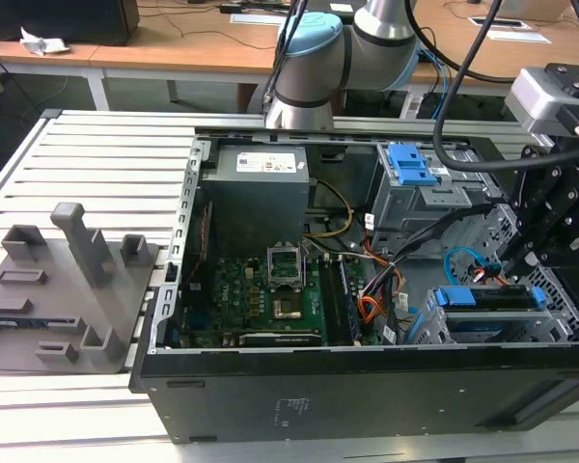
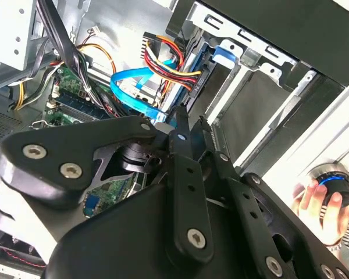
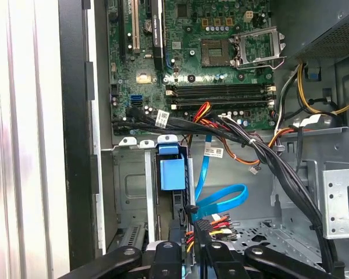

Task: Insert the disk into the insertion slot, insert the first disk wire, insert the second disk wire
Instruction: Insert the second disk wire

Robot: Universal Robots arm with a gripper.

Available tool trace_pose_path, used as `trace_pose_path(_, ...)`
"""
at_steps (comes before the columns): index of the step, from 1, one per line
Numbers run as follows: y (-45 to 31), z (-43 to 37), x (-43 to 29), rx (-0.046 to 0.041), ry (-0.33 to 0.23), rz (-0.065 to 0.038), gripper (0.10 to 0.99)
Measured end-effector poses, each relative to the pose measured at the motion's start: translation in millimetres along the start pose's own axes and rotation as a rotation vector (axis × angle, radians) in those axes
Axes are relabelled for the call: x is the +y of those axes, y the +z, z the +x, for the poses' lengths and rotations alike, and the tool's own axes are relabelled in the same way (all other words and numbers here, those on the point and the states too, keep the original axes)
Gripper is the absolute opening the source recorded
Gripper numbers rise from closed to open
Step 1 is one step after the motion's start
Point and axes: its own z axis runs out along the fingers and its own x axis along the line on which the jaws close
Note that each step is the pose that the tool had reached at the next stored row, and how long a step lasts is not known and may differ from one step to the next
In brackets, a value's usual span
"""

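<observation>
Tool [image 2: 189, 123]: black, lowered into the open computer case [image 1: 367, 386] at the exterior view's right. It was part open, not clamped on anything. Its tip stood just beside the plug end of a blue flat wire [image 3: 224, 200] and a bundle of red, yellow and black wires [image 3: 220, 223], both near the end of the disk [image 3: 171, 173].

Disk: in its blue carrier, seated edge-on inside the slot [image 3: 131, 195], blue tab showing at the end.

Blue flat wire: looped in the space beside the slot.

Tall cage [image 1: 410, 169]: grey metal, blue latch on top, standing beyond the slot in the exterior view.

Circuit board [image 3: 186, 58]: green, flat on the case floor, processor socket near its middle; grey power box [image 1: 261, 193] beside it.

Arm [image 1: 309, 58]: grey with a pale blue cap, behind the case.

Table [image 1: 96, 164]: slatted aluminium, carrying the case and a grey moulded holder [image 1: 68, 280] at the exterior view's left.

Hand [image 2: 314, 200]: a person's, on a round knob with a blue ring [image 2: 336, 185], outside the case.
</observation>
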Motion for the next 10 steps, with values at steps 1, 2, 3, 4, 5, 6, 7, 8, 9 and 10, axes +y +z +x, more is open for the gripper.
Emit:
trace_pose_path(1,-0.1,0.0,0.0,0.0,0.0,0.0,0.224)
trace_pose_path(2,-0.1,0.0,0.0,0.0001,0.0,0.0,0.157)
trace_pose_path(3,-0.1,0.0,0.0,0.0,0.0,0.0,0.106)
trace_pose_path(4,-0.1,0.0,0.0,0.0,0.0,0.0,0.106)
trace_pose_path(5,-0.1,0.0,0.0,0.0,0.0,0.0,0.106)
trace_pose_path(6,-0.3,0.0,0.0,0.0,0.0,0.0,0.106)
trace_pose_path(7,-0.3,0.0,0.0,0.0,0.0,0.0,0.106)
trace_pose_path(8,-0.3,0.0,0.0,0.0001,0.0,0.0,0.106)
trace_pose_path(9,-0.4,0.0,0.0,0.0,0.0,0.0,0.106)
trace_pose_path(10,-0.4,0.0,0.0,0.0,0.0,0.0,0.106)
